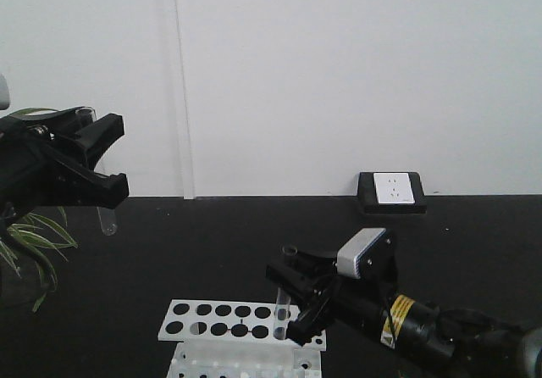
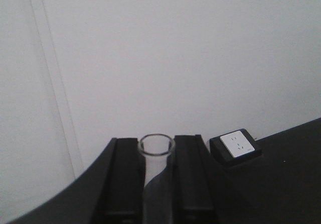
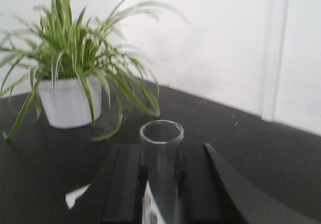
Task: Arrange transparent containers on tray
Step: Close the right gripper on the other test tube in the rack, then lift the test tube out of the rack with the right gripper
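Room first: above the white rack it's wide open, just bare wall and a broad stretch of black table behind it. The only thing back there is a wall socket, up and to the right of the rack where the table meets the wall. The rack sits at the bottom edge of the front view, so its lower part is cut off.

The left gripper is high up and well left of the rack, clamped onto a test tube. The tube is near upright, and its rounded end hangs below the fingers, well clear of the table. The wrist view shows the rimmed mouth poking up between the two black fingers. The arm behind runs off the left edge.

The right gripper is right over the rack's right end, closed on a second test tube with its mouth up. Tight spot here, since the fingers are just above the holes. The tube's lower part shows below the fingers, reaching down to the rack's top at one of the holes. The glass is also hard to pick out against the black.

A potted plant is left of the rack. In the front view it sits low under the left gripper, with its leaves cut off by the frame edge.
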Available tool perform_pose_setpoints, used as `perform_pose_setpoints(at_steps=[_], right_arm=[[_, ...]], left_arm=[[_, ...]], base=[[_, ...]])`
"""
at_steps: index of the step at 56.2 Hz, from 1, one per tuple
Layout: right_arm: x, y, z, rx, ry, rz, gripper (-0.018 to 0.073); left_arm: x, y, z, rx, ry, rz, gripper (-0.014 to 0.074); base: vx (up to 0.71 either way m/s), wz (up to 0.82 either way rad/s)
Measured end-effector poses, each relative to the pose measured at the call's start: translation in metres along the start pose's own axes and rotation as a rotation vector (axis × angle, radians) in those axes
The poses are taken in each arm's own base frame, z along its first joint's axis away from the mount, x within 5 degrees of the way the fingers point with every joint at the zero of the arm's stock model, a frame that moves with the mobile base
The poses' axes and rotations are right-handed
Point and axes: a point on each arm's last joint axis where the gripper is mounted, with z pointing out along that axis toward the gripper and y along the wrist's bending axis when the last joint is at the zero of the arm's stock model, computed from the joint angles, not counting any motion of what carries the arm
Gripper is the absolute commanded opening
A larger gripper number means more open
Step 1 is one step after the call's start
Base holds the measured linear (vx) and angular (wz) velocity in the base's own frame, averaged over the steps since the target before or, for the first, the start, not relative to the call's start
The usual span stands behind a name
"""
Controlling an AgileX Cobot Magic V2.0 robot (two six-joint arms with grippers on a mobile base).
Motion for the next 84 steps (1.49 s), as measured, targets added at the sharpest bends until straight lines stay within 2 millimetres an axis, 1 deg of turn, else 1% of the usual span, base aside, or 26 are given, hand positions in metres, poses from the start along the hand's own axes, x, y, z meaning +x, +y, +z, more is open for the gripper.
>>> perform_pose_setpoints(at_steps=[8, 17, 24, 30, 33, 36, 44, 45, 51, 58, 84], right_arm=[[-0.044, 0.003, -0.008, 0.062, -0.021, -0.019, -0.0013], [-0.092, 0.015, -0.030, 0.136, -0.031, -0.067, -0.0013], [-0.119, 0.025, -0.048, 0.188, -0.003, -0.106, -0.0013], [-0.135, 0.033, -0.063, 0.229, 0.026, -0.112, -0.0013], [-0.141, 0.036, -0.070, 0.242, 0.038, -0.109, -0.0013], [-0.145, 0.040, -0.075, 0.247, 0.049, -0.107, -0.0013], [-0.157, 0.052, -0.088, 0.228, 0.057, -0.097, -0.0013], [-0.158, 0.053, -0.089, 0.225, 0.058, -0.094, -0.0013], [-0.162, 0.058, -0.094, 0.215, 0.060, -0.090, -0.0013], [-0.164, 0.060, -0.096, 0.213, 0.061, -0.090, -0.0013], [-0.163, 0.060, -0.096, 0.212, 0.063, -0.084, -0.0013]], left_arm=[[0.004, 0.000, 0.000, -0.005, 0.040, 0.000, -0.0004], [0.007, 0.001, -0.001, -0.011, 0.075, -0.007, -0.0004], [0.008, 0.002, -0.006, -0.023, 0.125, -0.034, -0.0004], [0.004, 0.002, -0.018, -0.031, 0.146, -0.040, -0.0004], [0.003, 0.002, -0.027, -0.034, 0.149, -0.040, -0.0004], [0.002, 0.002, -0.036, -0.036, 0.146, -0.040, -0.0004], [0.008, 0.001, -0.061, -0.037, 0.143, -0.041, -0.0004], [0.011, 0.001, -0.063, -0.037, 0.150, -0.042, -0.0004], [0.011, 0.001, -0.074, -0.037, 0.139, -0.041, -0.0004], [0.008, 0.001, -0.077, -0.036, 0.123, -0.042, -0.0004], [0.009, 0.001, -0.077, -0.037, 0.125, -0.042, -0.0004]], base=[[0.00, 0.00], [0.00, 0.00], [0.00, 0.00], [0.00, 0.00], [0.00, 0.00], [0.00, 0.00], [0.00, 0.00], [0.00, 0.00], [0.00, 0.00], [0.00, 0.00], [0.00, 0.00]])
